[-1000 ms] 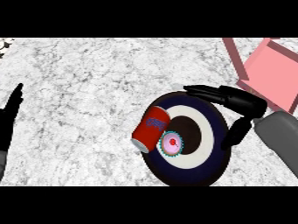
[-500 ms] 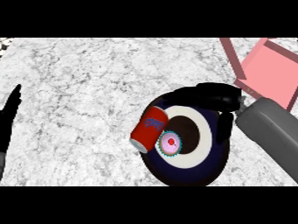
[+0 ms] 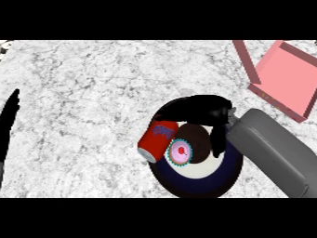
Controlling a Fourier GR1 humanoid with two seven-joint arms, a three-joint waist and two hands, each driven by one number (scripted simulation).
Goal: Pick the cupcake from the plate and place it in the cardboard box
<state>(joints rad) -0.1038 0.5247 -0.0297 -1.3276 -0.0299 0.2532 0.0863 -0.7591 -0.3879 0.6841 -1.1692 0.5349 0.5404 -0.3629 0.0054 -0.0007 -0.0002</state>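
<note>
Fingers of our right hand (image 3: 201, 109) reached out behind the cupcake (image 3: 182, 149), which sat on the dark plate (image 3: 209, 183) beside a red can (image 3: 156, 138), while our left hand (image 3: 3, 124) rested straight-fingered, well apart from the pink cardboard box (image 3: 289, 79).

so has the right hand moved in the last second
Yes. The right hand has swung left over the plate, away from the pink box, toward the cupcake.

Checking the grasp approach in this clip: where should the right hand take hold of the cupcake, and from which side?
Probably round the brown base of the cupcake, from above and the right. It sits on the plate with its pink top facing up, the red can close at its left, blocking that side. The right hand is still behind it, fingers stretched out.
</note>
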